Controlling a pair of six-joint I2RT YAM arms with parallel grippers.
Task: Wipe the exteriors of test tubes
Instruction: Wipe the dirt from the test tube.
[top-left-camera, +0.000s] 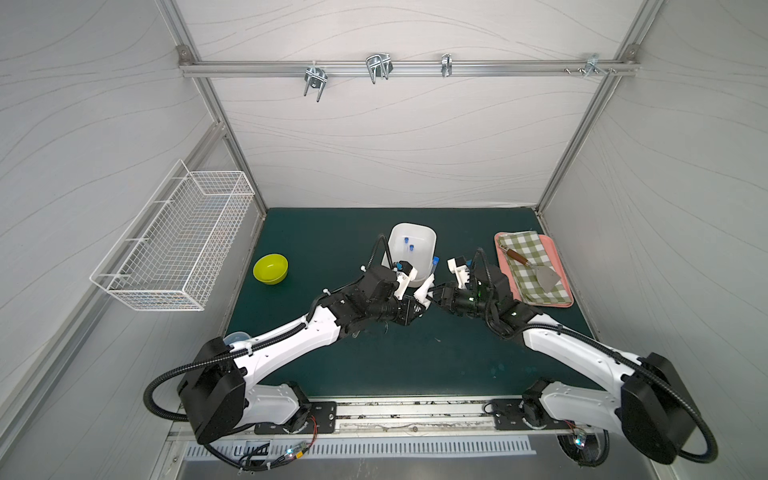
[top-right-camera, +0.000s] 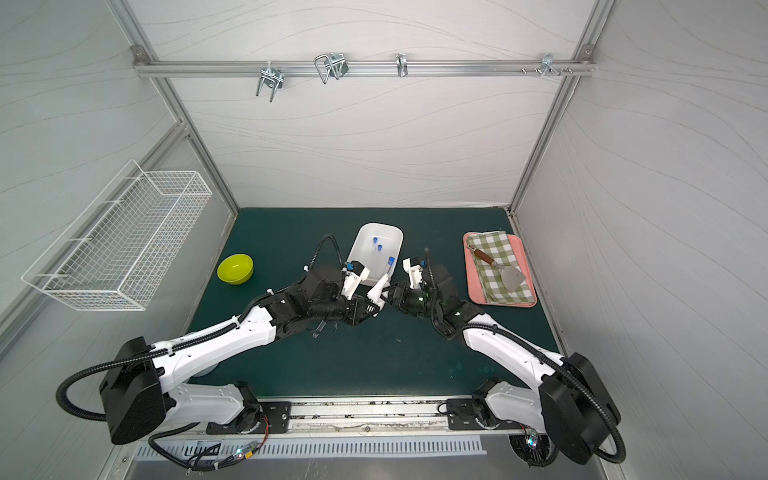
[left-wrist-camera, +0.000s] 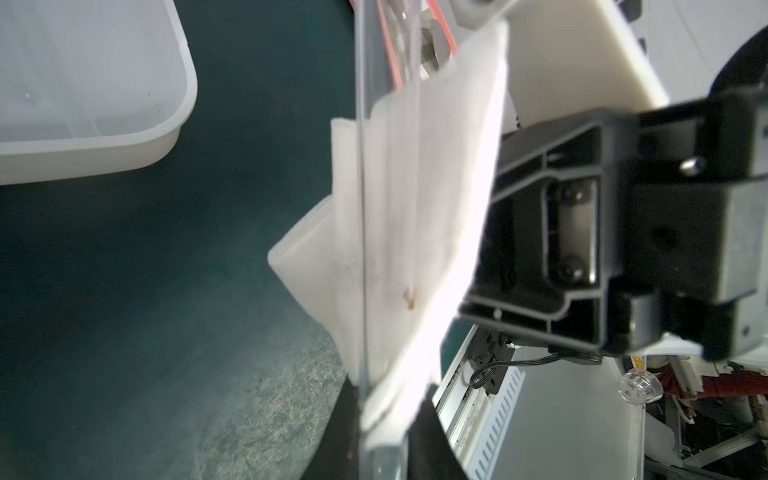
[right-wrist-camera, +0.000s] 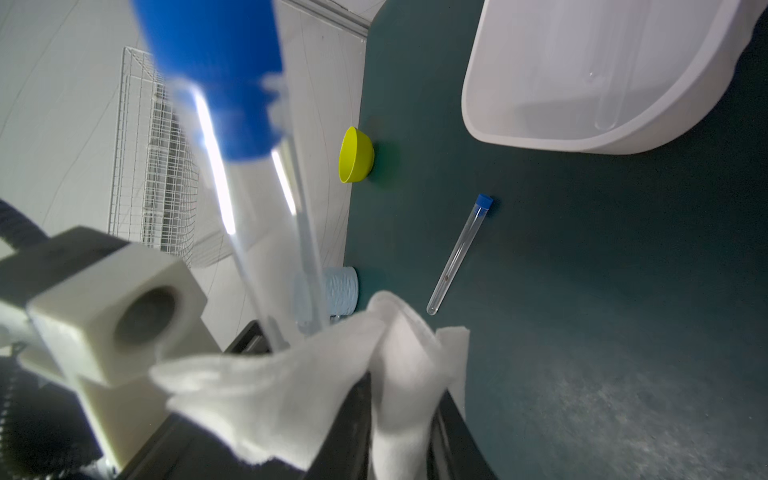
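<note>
The wiping step is in hand, by my reading. One tube (top-left-camera: 434, 271) is held off the tabletop above its middle, just off the near corner of the bin (top-left-camera: 413, 225), with its blue cap up and tilted toward the far edge. The left gripper (left-wrist-camera: 382, 451) is clenched tight on the tube's lower end. The right gripper (right-wrist-camera: 399, 424) has its jaws nearly together, pinching a bunched fold of the cloth (right-wrist-camera: 291, 390). The cloth lies against the lower half of the tube. Whether it wraps right round, or the jaws squeeze the glass through it, cannot be told. Next, I judge, the cloth should slide up the tube toward the cap, or the tube should turn inside it. That calls for a firm left hold and a right pinch loose enough to slip without pulling the tube free. Two more tubes (top-left-camera: 405, 240) (top-left-camera: 411, 247) sit inside the bin, which stands at mid-tabletop toward the far edge. A fourth tube (right-wrist-camera: 457, 255) lies flat on the tabletop, apart from the bin on its near side.
</note>
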